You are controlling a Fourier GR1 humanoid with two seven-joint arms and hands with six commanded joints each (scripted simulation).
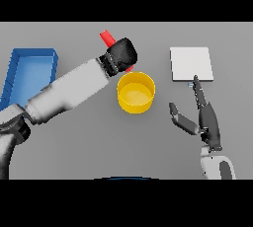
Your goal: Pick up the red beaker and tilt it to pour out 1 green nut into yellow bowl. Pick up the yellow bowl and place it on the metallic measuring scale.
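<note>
Left hand [121,53] grips red beaker [106,37] at yellow bowl's [136,93] far rim; right hand [207,120] released.

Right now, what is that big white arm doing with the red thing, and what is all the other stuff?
You are looking down from a robot's head at its grey table. The left robot hand is wrapped around a red beaker, holding it just behind a yellow bowl. The right robot hand rests open on the table, one finger pointing up toward a flat pale square, the measuring scale. A blue tray sits on the far left. I cannot see any nut in the bowl.
</note>
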